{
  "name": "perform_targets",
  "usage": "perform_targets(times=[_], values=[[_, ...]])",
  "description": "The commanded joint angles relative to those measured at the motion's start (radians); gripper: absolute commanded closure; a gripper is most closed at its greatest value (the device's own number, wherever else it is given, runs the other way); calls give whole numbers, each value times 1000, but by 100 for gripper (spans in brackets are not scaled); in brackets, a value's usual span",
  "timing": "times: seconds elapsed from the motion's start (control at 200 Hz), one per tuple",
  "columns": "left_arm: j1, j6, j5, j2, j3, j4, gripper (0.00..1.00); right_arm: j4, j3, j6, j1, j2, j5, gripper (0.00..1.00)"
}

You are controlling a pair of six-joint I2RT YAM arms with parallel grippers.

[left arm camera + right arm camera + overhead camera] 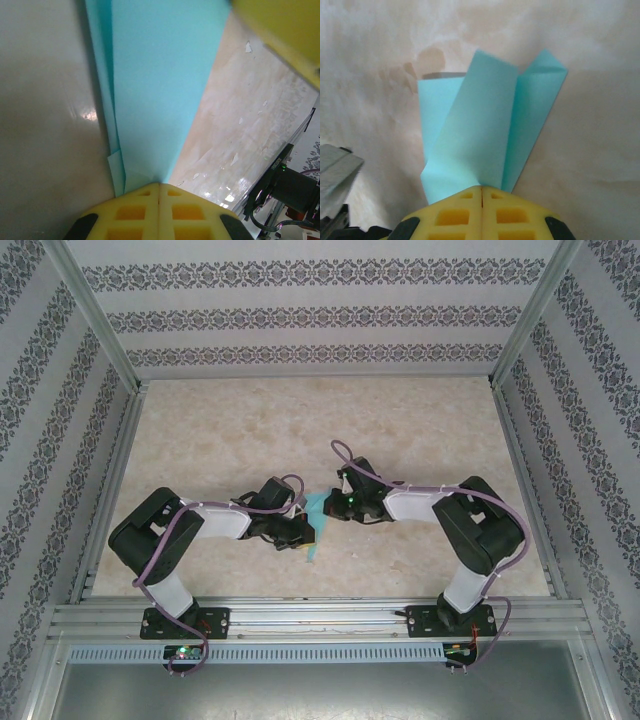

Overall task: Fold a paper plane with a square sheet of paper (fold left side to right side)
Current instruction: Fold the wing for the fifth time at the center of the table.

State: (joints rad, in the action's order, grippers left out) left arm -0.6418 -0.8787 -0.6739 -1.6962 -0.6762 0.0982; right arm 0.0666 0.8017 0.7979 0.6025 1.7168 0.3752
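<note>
Left gripper [159, 186] and right gripper [481, 188] each clamp the paper plane [480, 140], marbled table [230, 430] beneath

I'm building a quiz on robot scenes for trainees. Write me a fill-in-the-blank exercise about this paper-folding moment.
1. The left pincer is ___ on the folded turquoise paper.
2. The right pincer grips that same folded ___.
3. The right pincer's pads are coloured ___.
Missing words: shut; paper; yellow.
</note>
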Motion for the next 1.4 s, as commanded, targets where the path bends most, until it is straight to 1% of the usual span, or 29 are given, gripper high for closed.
perform_targets(times=[0.0,0.095,0.28,0.36,0.49,0.54,0.665,0.789,0.904,0.989,1.169,1.394], values=[[-9,-3,87,-57,35,-72,100,-16,27,-51,-33,-70,13,92],[-10,-2,88,-62,34,-74,100,-16,10,-65,-52,-123,14,87],[-10,1,91,-63,30,-84,100,-8,-76,-97,-82,-239,14,73],[-10,5,94,-63,26,-95,100,-2,-121,-107,-88,-290,12,71],[-10,11,100,-56,27,-103,100,20,-186,-103,-90,-355,17,69],[-10,9,101,-54,28,-100,100,34,-204,-96,-89,-367,31,71],[-10,8,100,-54,29,-101,100,79,-232,-69,-74,-368,67,78],[-10,7,103,-52,30,-101,100,181,-268,-14,-51,-336,95,88],[-10,7,102,-51,30,-101,100,261,-284,30,-30,-301,108,94],[-10,7,103,-52,32,-101,100,308,-289,54,-17,-274,118,100],[-10,4,105,-51,34,-98,100,397,-297,93,1,-218,138,100],[-10,2,106,-53,34,-99,100,433,-260,106,20,-131,137,100]])
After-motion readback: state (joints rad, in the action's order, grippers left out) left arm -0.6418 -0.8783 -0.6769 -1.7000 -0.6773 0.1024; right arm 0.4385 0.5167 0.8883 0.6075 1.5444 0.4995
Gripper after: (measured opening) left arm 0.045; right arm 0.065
